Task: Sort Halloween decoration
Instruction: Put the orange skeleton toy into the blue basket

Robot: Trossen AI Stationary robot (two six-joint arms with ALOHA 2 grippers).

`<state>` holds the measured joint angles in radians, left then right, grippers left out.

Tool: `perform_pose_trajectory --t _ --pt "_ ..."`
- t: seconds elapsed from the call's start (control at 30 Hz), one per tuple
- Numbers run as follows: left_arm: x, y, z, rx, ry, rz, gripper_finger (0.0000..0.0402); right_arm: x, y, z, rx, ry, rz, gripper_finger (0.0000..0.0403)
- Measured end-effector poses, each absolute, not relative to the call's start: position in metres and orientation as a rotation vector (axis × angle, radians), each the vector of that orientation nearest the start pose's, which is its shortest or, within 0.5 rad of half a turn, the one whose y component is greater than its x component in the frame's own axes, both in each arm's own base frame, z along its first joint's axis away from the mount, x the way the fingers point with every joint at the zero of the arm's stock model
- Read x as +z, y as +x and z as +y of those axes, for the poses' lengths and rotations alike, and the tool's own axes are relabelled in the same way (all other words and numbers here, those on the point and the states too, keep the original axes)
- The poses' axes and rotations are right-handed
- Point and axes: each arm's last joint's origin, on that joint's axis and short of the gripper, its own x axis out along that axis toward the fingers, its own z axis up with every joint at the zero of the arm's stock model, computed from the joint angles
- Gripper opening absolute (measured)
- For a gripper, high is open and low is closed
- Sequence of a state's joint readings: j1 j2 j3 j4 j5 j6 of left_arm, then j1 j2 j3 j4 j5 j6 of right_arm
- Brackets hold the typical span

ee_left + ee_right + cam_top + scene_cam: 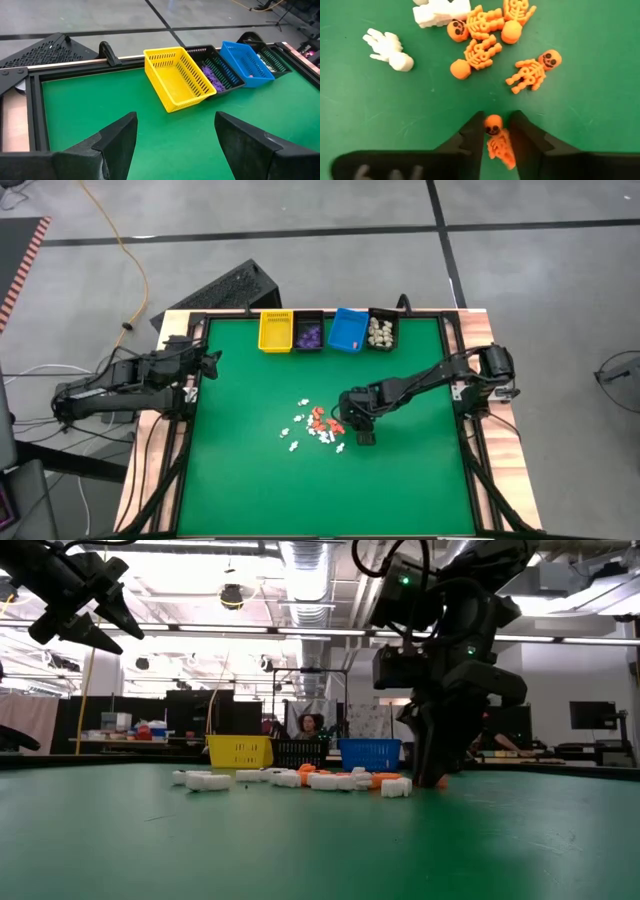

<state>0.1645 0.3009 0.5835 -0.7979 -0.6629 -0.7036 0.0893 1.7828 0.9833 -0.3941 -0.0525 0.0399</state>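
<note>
Small white and orange skeleton figurines (315, 425) lie scattered on the green mat at mid-table; in the right wrist view four orange ones (482, 45) and white ones (390, 50) lie just beyond the fingers. My right gripper (362, 437) (495, 127) points down at the right edge of the pile and is shut on one orange skeleton (496, 140). In the low view its tips (432, 775) reach the mat. My left gripper (212, 362) (175, 130) is open, raised near the table's far-left corner, touching nothing. My right gripper pinches the orange skeleton by its body (499, 146) between the two fingers, coming from above and pointing down. The fingers lie along the figurine, and its head (493, 124) lies between the fingertips. In the low view the tips are at mat level.
Along the far edge stand a yellow bin (275, 330), a black bin with purple pieces (308, 332), a blue bin (349, 330) and a black bin with cream pieces (381, 331). Bare green mat (250, 490) lies on the near side and to the left.
</note>
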Motion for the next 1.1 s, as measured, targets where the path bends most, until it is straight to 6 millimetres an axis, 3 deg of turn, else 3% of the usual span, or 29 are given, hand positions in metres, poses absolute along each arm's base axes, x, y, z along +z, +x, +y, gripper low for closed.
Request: perform_pose_trajectory --t 0.2,0.33,0.47,0.6,0.8,1.1 --pt "0.263 0.061 0.028 0.948 -0.515 0.208 0.0256 0.138 0.324 0.031 0.093 0.027 1.19 0.0046" --pt "0.263 0.061 0.028 0.947 -0.515 0.208 0.0256 0.149 0.327 0.027 0.087 0.034 1.169 0.0043" --pt "0.263 0.061 0.028 0.948 -0.515 0.209 0.0256 0.172 0.33 0.013 0.037 0.037 1.075 0.0046" --pt "0.263 0.061 0.028 0.951 -0.512 0.212 0.0256 0.212 0.325 -0.018 -0.079 0.06 0.916 0.0048" --pt "0.263 0.061 0.028 0.953 -0.511 0.212 0.0256 0.255 0.305 -0.078 -0.346 0.062 0.709 0.0049" --pt "0.263 0.061 0.028 0.955 -0.51 0.211 0.0256 0.271 0.281 -0.16 -0.666 0.148 0.514 0.0049"
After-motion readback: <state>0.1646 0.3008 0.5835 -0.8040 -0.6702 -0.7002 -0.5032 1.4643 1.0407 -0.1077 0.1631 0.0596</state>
